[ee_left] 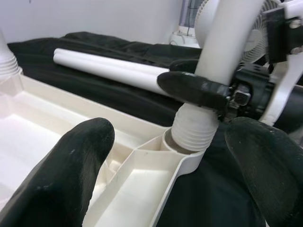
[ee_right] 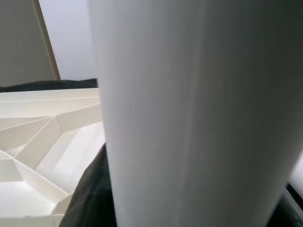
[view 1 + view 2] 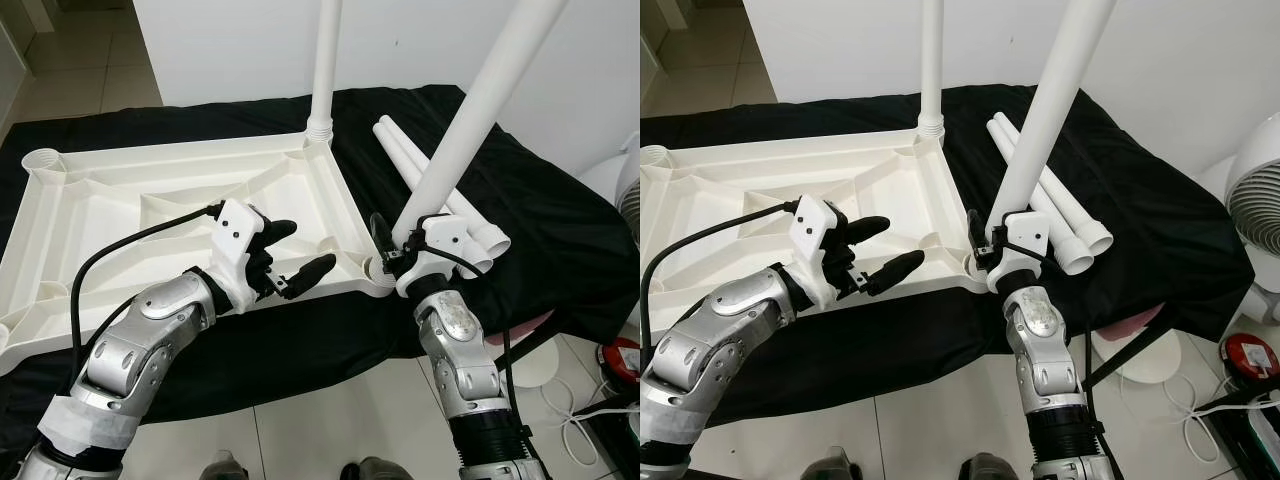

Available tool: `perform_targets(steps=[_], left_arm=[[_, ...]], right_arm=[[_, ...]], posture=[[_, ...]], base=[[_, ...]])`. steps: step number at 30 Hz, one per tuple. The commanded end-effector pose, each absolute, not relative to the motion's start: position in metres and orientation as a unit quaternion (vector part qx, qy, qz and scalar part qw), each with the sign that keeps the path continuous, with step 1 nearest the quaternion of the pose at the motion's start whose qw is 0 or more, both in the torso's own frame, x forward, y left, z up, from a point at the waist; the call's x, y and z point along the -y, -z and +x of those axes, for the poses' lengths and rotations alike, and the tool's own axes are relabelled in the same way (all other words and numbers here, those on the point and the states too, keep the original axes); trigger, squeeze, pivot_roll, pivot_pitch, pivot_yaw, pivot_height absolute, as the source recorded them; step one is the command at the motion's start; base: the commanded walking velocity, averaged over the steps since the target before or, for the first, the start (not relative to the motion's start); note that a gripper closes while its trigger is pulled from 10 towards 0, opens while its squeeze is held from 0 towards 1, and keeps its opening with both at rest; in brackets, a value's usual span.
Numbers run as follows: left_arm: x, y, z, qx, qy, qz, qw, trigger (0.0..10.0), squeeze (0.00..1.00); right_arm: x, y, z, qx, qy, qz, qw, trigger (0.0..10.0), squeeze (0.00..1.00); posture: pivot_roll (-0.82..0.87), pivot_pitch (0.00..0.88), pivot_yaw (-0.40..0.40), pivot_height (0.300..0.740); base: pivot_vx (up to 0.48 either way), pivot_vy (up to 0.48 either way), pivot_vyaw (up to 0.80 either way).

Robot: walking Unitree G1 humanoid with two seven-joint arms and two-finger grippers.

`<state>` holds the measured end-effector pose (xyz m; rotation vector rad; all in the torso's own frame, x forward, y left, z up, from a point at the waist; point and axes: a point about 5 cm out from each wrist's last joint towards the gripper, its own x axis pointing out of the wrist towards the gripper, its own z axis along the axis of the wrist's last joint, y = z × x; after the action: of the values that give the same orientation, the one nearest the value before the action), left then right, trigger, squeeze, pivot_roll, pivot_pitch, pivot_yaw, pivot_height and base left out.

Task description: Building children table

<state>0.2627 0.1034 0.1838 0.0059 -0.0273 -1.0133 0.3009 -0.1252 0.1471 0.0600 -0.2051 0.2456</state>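
Observation:
The white tabletop (image 3: 150, 200) lies upside down on a black cloth (image 3: 520, 200). One white leg (image 3: 325, 70) stands upright in its far right corner. My right gripper (image 3: 400, 238) is shut on a second leg (image 3: 470, 110), which leans to the right. That leg's threaded end (image 1: 191, 130) sits at the near right corner socket (image 1: 177, 153). My left gripper (image 3: 303, 250) hovers open over the tabletop's near right part, just left of that socket, holding nothing. The held leg (image 2: 189, 113) looms close in the right wrist view.
Two spare legs (image 3: 430, 185) lie side by side on the cloth, right of the tabletop. A white fan (image 3: 1255, 200) stands at the right, with a red object (image 3: 1250, 355) and cables on the tiled floor below. A white wall is behind.

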Motion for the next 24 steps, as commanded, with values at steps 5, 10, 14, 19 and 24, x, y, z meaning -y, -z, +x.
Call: perform_targets(steps=[5,10,14,19,24], left_arm=[[-0.095,-0.189,0.255,0.016,0.579,0.007,0.815,10.0,0.00],[-0.094,-0.190,0.254,0.017,0.578,0.004,0.816,10.0,0.00],[-0.094,-0.190,0.253,0.018,0.576,0.001,0.817,10.0,0.00],[-0.094,-0.191,0.253,0.019,0.574,-0.002,0.819,10.0,0.00],[-0.095,-0.191,0.252,0.019,0.571,-0.005,0.820,10.0,0.00]], right_arm=[[0.126,-0.126,0.314,0.042,-0.135,0.028,0.990,10.0,0.00],[0.121,-0.119,0.313,0.023,-0.158,0.009,0.987,10.0,0.00],[0.116,-0.109,0.308,0.015,-0.200,-0.040,0.979,10.0,0.00],[0.115,-0.101,0.303,0.007,-0.232,-0.073,0.970,10.0,0.00],[0.117,-0.090,0.293,-0.003,-0.275,-0.103,0.956,10.0,0.00]], posture=[[0.02,0.007,-0.002,0.740],[0.03,0.010,-0.002,0.740],[0.03,0.017,-0.006,0.740],[0.03,0.019,-0.007,0.740],[0.03,0.030,-0.010,0.740]], base=[[0.000,0.000,0.00],[0.000,0.000,0.00],[0.000,0.000,0.00],[0.000,0.000,0.00],[0.000,0.000,0.00]])
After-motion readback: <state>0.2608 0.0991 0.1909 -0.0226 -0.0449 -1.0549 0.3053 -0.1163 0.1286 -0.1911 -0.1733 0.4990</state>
